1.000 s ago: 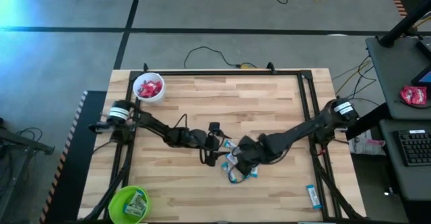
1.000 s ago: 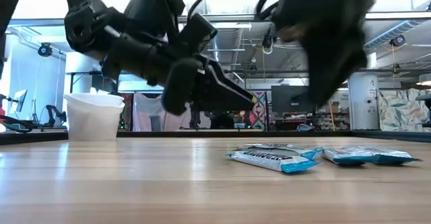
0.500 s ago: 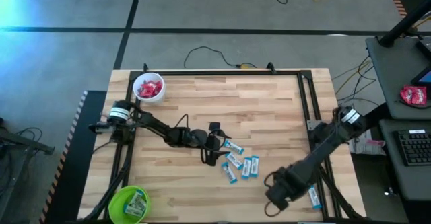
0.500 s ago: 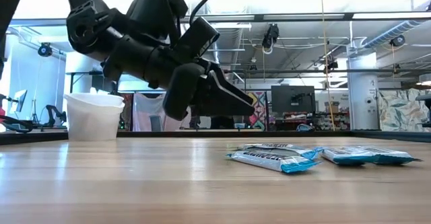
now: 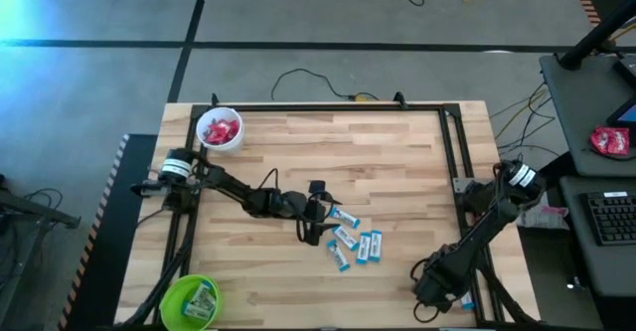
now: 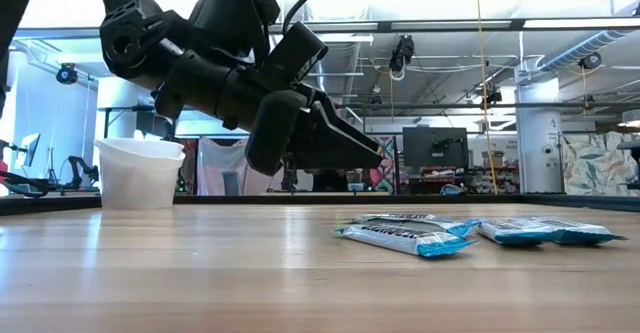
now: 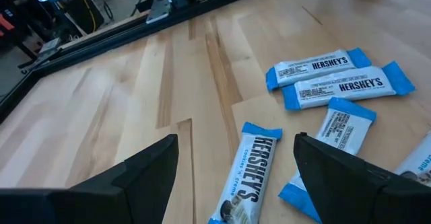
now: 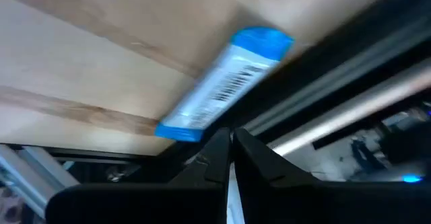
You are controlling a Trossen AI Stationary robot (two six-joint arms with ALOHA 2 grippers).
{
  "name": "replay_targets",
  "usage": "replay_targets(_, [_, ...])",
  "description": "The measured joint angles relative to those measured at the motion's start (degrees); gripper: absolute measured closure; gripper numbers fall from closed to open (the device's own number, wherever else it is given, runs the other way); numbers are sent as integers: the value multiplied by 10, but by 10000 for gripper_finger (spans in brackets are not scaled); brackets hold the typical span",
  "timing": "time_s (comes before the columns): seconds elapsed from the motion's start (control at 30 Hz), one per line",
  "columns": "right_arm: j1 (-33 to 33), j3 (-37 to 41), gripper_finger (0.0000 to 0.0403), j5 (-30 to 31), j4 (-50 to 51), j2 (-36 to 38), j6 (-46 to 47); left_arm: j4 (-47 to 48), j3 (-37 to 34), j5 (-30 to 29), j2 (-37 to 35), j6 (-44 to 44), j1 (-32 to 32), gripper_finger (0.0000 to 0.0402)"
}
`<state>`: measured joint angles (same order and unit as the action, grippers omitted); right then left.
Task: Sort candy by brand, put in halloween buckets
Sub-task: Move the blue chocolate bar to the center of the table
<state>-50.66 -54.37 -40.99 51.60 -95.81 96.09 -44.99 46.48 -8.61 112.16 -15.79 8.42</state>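
Observation:
Several light blue and white candy bars (image 5: 356, 242) lie flat on the wood table's middle. My left gripper (image 7: 236, 142) hovers open over them, one bar (image 7: 250, 173) lying below the gap between its fingers; the low view shows the gripper (image 6: 345, 145) clear of the table. My right gripper (image 8: 230, 138) is shut near the table's near right corner (image 5: 432, 291), its tips just short of a lone blue and white bar (image 8: 222, 89). The white bucket (image 5: 220, 129) at the far left holds red candy. The lime green bucket (image 5: 191, 299) at the near left holds light blue candy.
A black metal frame (image 5: 452, 147) runs along the table's far and side edges; the lone bar lies right beside its rail (image 8: 323, 83). A cable (image 5: 308, 78) trails on the floor behind the table. Bare wood lies between the bars and the buckets.
My right gripper has left the candy bars at the table's middle and swung toward the near right corner, dropping out of the low view. The bars it was covering now show. My left gripper has kept still.

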Motion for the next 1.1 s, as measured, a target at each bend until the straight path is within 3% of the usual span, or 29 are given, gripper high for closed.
replay_targets(0.3, [-4,54,390,15,-59,0,42,2,0,-30,0,-1,0,123])
replay_targets(0.5, [53,39,390,63,-85,1,13,15,-1,-50,1,-9,-1,123])
replay_targets(0.67, [108,4,390,188,-86,3,-30,14,-1,-50,1,-10,0,123])
replay_targets(0.87, [182,6,390,460,-137,3,-82,13,-1,-49,1,-11,0,123])
replay_targets(1.1, [255,14,390,550,-289,0,-242,62,-6,-50,-35,-15,17,123])
